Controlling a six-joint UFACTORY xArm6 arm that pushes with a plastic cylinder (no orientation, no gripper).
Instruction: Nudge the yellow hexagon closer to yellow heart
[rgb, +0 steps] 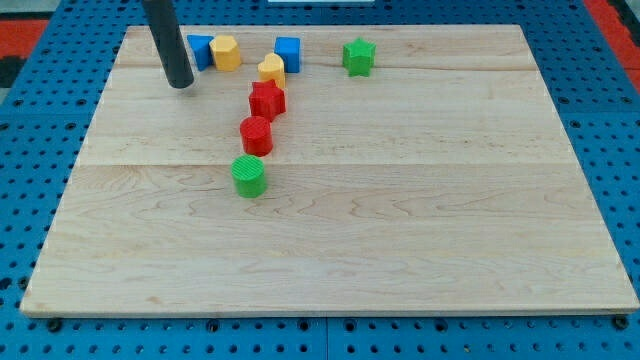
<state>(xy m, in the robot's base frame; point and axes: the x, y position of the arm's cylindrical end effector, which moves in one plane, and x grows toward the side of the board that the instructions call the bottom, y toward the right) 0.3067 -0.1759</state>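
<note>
A pale wooden board (400, 230) fills the frame, resting on a blue perforated surface (30, 140), with every block gathered in its upper-left part. There are no jaws here to open or close: the arm ends in a dark rod (168, 40) that holds nothing and touches no block. The rod enters from the view's top and leans slightly, and my tip (181, 84) meets the board near its top-left corner. The tip stands just left of and a little below a blue block (200, 50), whose shape is in full view beside the rod. The yellow hexagon (226, 52) sits touching that blue block's right side, near the tip but clear of it. The yellow heart (271, 69) lies to the hexagon's right and slightly lower, apart from it, tucked against the lower-left of a blue cube (288, 52). Directly below the heart, a red star-shaped block (267, 99) touches it, and a red cylinder (256, 134) follows just beneath. A green cylinder (249, 175) stands lower still, near the red one. A green star (358, 56) sits alone toward the view's right along the top row
</note>
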